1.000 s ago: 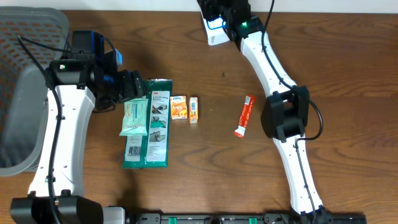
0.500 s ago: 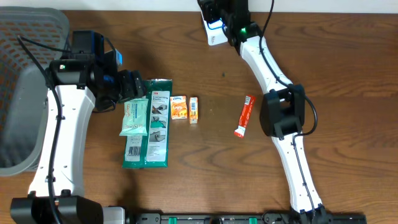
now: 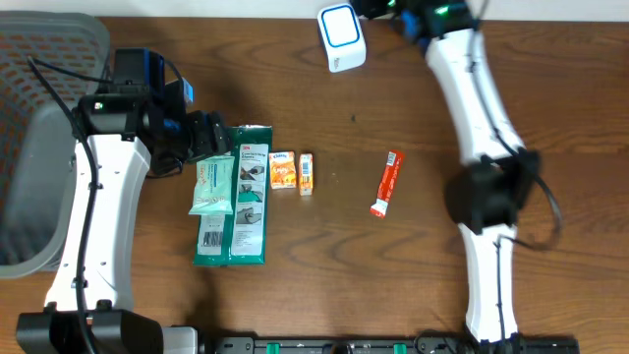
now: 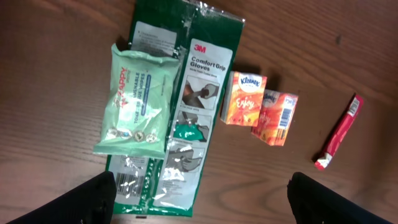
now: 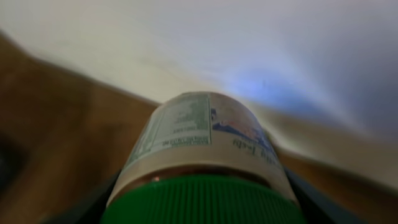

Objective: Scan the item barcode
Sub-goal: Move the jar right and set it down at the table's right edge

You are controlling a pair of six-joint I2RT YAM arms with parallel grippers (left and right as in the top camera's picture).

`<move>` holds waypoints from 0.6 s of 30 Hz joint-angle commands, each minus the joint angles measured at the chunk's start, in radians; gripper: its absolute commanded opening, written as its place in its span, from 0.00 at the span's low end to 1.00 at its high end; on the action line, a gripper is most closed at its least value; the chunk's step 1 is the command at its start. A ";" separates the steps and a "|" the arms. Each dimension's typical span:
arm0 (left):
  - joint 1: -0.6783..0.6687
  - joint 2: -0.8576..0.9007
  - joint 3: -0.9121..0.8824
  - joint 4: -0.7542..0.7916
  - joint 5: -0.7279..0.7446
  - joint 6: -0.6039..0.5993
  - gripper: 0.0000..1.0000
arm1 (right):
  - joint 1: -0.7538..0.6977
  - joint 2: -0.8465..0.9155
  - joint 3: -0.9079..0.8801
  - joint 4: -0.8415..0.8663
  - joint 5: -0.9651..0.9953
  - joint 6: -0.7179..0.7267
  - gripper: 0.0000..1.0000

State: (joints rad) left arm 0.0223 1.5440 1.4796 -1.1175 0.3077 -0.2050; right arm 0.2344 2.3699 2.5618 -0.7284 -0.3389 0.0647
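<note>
A bottle (image 5: 202,134) with a green ribbed cap and a white printed label fills the right wrist view, and my right gripper (image 5: 202,208) is shut on it, dark fingers at both sides of the cap. In the overhead view that gripper (image 3: 381,10) is at the table's far edge, just right of the white scanner (image 3: 340,37) with its blue-lit face. No barcode can be made out on the blurred label. My left gripper (image 4: 205,202) hangs open over the packets at the left, holding nothing.
Below the left gripper lie a green 3M glove pack (image 3: 246,197), a pale green wipes pack (image 3: 211,187), two small orange tissue packs (image 3: 293,171) and a red stick packet (image 3: 387,183). A grey basket (image 3: 44,59) stands at the far left.
The right arm has swung rightward along the far edge, uncovering the scanner. The left arm has stayed still.
</note>
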 commanded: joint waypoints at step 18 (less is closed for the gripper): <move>-0.002 0.005 -0.002 0.000 -0.014 0.013 0.89 | -0.186 -0.019 0.026 -0.960 0.417 -0.013 0.01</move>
State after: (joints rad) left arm 0.0223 1.5440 1.4796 -1.1175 0.3077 -0.2050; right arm 0.0875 2.3028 2.5828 -1.6951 0.0399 0.0555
